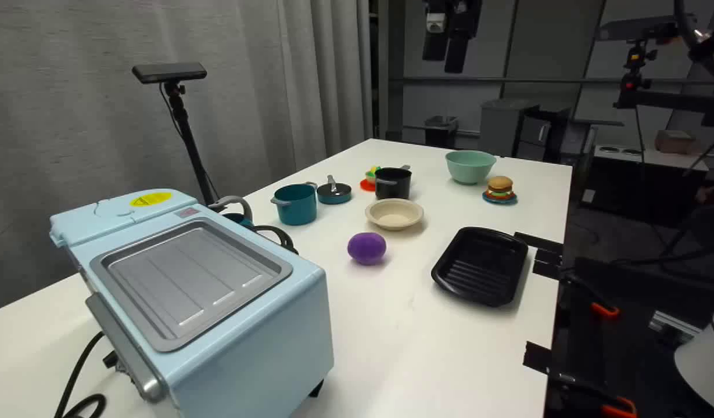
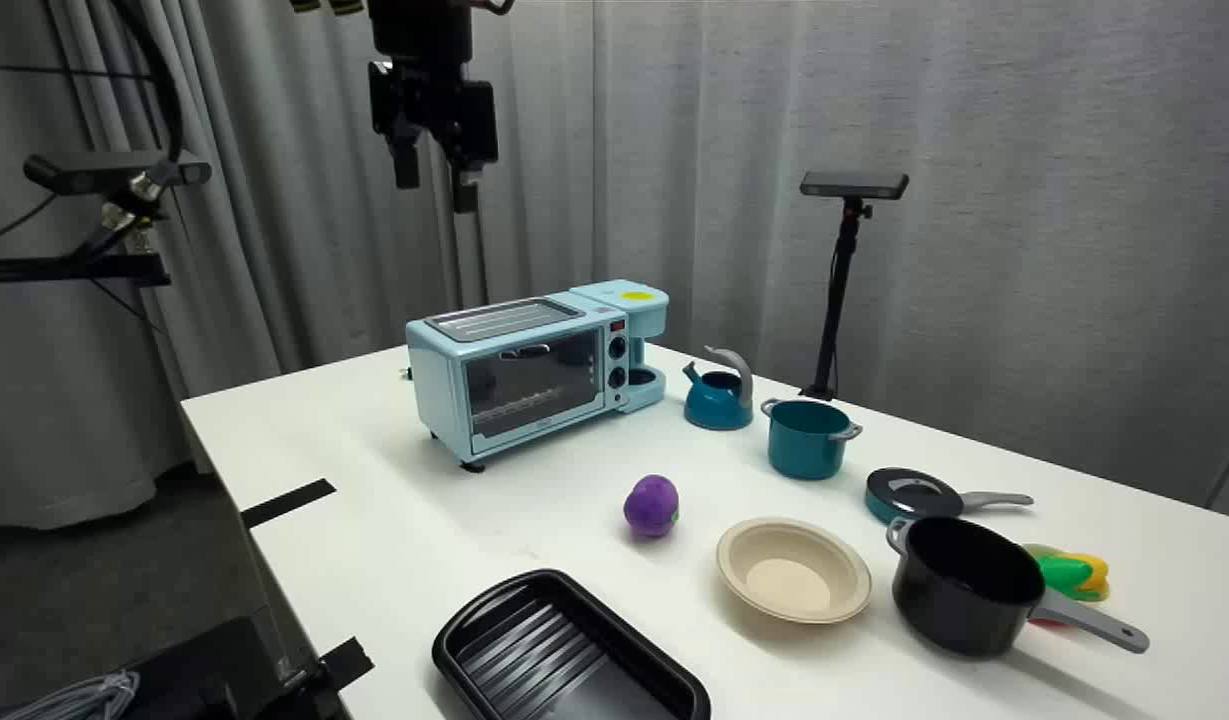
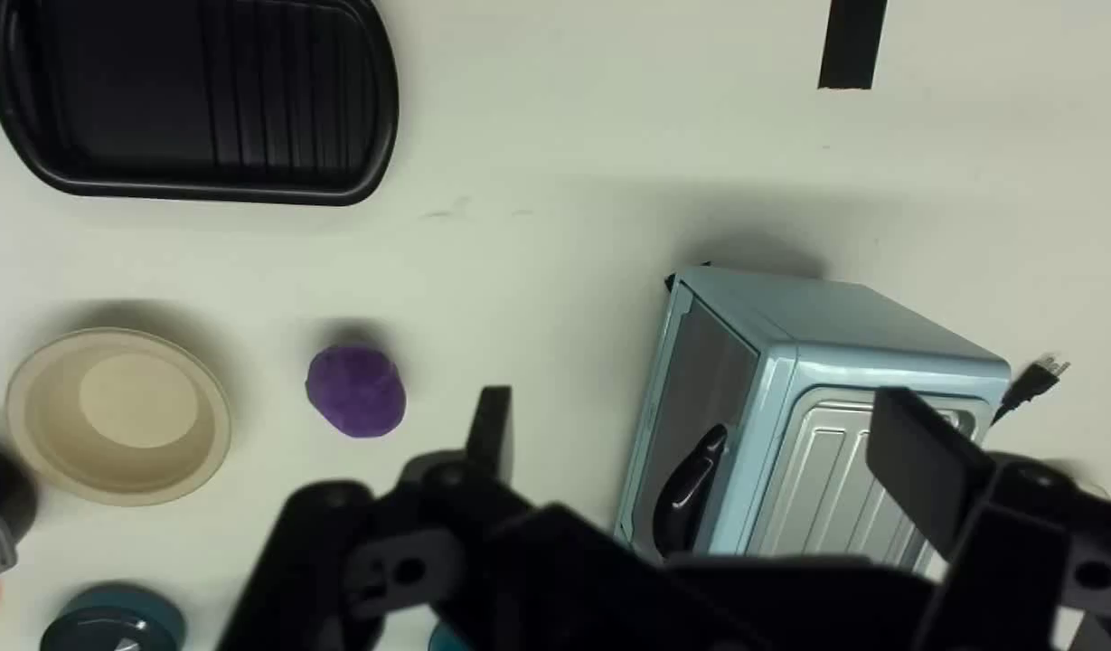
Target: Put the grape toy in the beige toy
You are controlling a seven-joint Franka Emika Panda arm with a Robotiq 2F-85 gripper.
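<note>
The grape toy is a small purple lump (image 1: 366, 248) on the white table, in both exterior views (image 2: 652, 506). It also shows in the wrist view (image 3: 356, 391), left of the jaws. The beige toy is a shallow round cream bowl (image 1: 394, 215), upright beside the grape toy and apart from it, also in an exterior view (image 2: 794, 575) and at the wrist view's left (image 3: 139, 398). Its inside is bare. My gripper (image 2: 436, 197) hangs high above the table, away from both. In the wrist view its fingers (image 3: 695, 411) are wide apart with nothing between them.
A light blue toaster oven (image 2: 534, 375) stands under the gripper side. A black ribbed tray (image 1: 481, 267) lies near the bowl. A black pot (image 2: 964, 590), teal pot (image 2: 806, 440), lidded pan (image 2: 909, 492), kettle (image 2: 719, 402), light green bowl (image 1: 470, 166) and toy burger (image 1: 500, 188) stand around.
</note>
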